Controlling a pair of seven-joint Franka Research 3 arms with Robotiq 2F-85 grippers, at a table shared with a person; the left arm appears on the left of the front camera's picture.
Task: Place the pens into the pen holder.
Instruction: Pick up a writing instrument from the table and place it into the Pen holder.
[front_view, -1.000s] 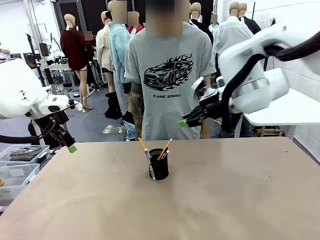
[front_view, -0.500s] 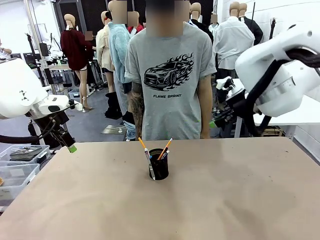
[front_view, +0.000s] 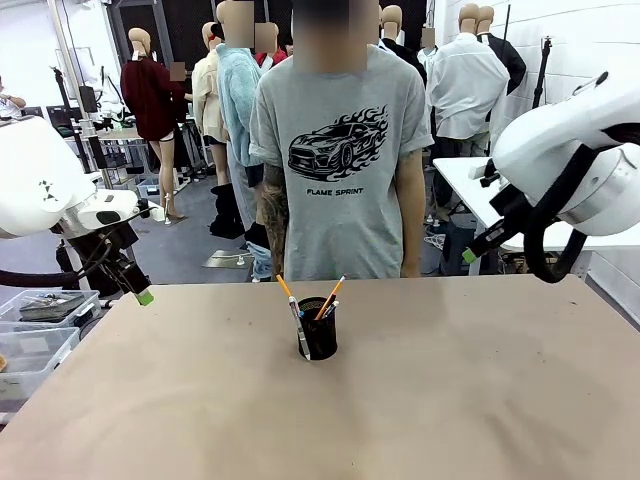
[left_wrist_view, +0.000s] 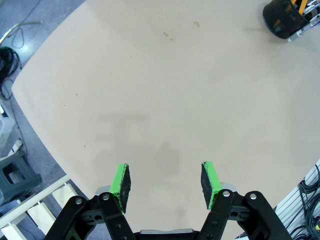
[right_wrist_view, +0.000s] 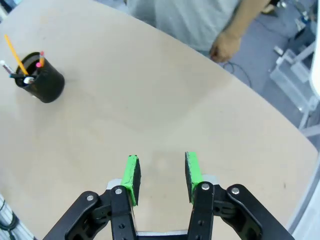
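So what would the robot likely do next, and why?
Probably just park both arms and stop: the pens all stand in the pen holder, no pen lies on the table, and the left tool and right tool hang open, holding nothing.

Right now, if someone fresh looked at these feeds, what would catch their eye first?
The black holder standing mid-table with the pens sticking up out of it. Behind it a person stands at the far edge. Both claws hang open off to the sides, left claw and right claw, holding nothing.
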